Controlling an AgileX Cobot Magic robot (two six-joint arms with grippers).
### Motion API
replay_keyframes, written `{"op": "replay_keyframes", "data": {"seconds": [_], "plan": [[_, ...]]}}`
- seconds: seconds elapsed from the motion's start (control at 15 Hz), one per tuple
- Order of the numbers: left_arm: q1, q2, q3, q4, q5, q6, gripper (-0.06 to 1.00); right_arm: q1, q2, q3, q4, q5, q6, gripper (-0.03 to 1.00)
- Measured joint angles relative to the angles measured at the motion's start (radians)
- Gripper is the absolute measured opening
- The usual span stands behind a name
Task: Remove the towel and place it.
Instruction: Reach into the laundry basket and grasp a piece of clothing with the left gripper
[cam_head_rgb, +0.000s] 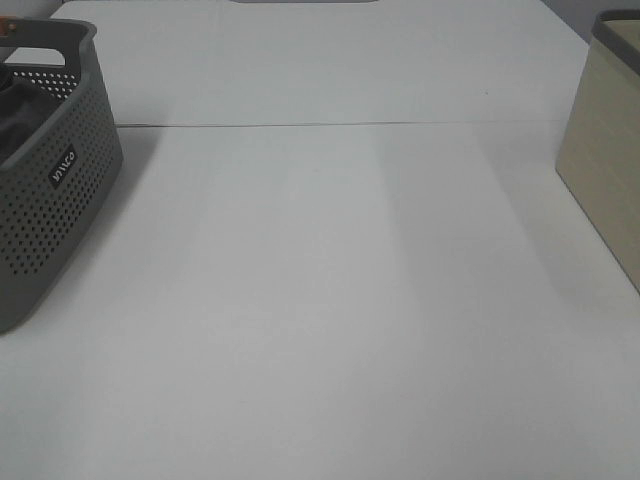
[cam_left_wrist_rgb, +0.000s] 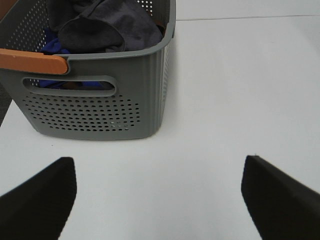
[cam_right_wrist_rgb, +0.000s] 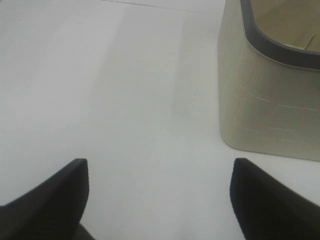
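Observation:
The dark charcoal-grey towel (cam_left_wrist_rgb: 107, 27) lies bunched inside a grey perforated basket (cam_left_wrist_rgb: 95, 107), on top of a blue cloth (cam_left_wrist_rgb: 52, 45). The basket also shows at the left edge of the exterior high view (cam_head_rgb: 55, 200), where the towel is barely visible. My left gripper (cam_left_wrist_rgb: 159, 197) is open and empty above the table, short of the basket. My right gripper (cam_right_wrist_rgb: 159, 195) is open and empty above the table near a beige bin (cam_right_wrist_rgb: 272, 95). Neither gripper shows in the exterior high view.
The beige bin with a dark rim stands at the right edge of the exterior high view (cam_head_rgb: 605, 170). The basket has an orange-brown handle (cam_left_wrist_rgb: 32, 62). A seam (cam_head_rgb: 340, 125) runs across the white table (cam_head_rgb: 330, 300).

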Motion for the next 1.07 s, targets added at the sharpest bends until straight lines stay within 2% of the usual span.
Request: {"op": "replay_keyframes", "data": {"seconds": [0.87,0.93,1.0,1.07], "plan": [[0.0,0.0,0.0,-0.007,0.0,0.0,0.84,0.0,0.0,0.0,-0.011,0.0,-0.001,0.76],[0.0,0.0,0.0,-0.007,0.0,0.0,0.85,0.0,0.0,0.0,-0.011,0.0,-0.001,0.76],[0.0,0.0,0.0,-0.007,0.0,0.0,0.92,0.0,0.0,0.0,-0.008,0.0,-0.001,0.78],[0.0,0.0,0.0,-0.007,0.0,0.0,0.95,0.0,0.0,0.0,-0.009,0.0,-0.001,0.83]]}}
